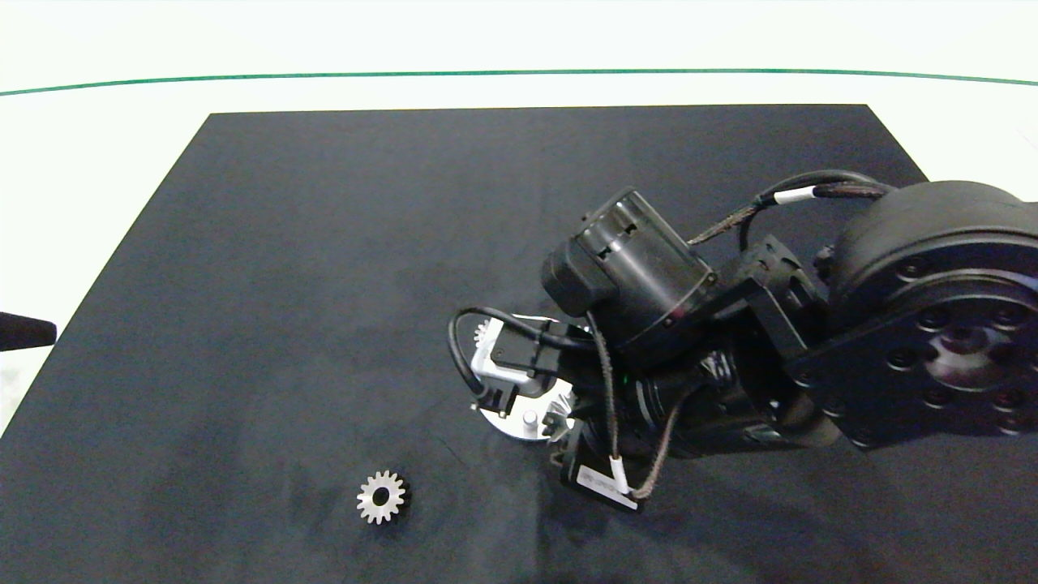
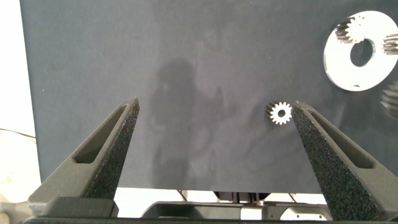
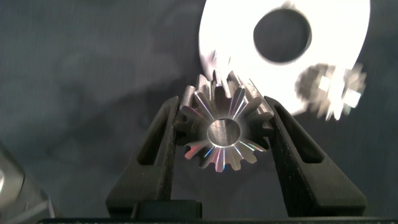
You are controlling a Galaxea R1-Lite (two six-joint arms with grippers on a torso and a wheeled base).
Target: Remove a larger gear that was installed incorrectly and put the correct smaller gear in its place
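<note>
Two grippers show — the right gripper (image 3: 224, 134) is clenched on the larger gear (image 3: 222, 130), its pointed teeth pinched between the grey fingers just beside the round silver plate (image 3: 336, 43) with the centre hole. Apart from it on the dark mat (image 1: 284, 284) over the worktop lies the smaller gear (image 1: 381, 497) — flat, untouched. At the mat's edge hangs the left gripper (image 2: 214, 134), fingers spread wide.

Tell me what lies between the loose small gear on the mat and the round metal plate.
Only bare black mat, per head and left wrist views; the smaller gear lies apart from the plate.
</note>
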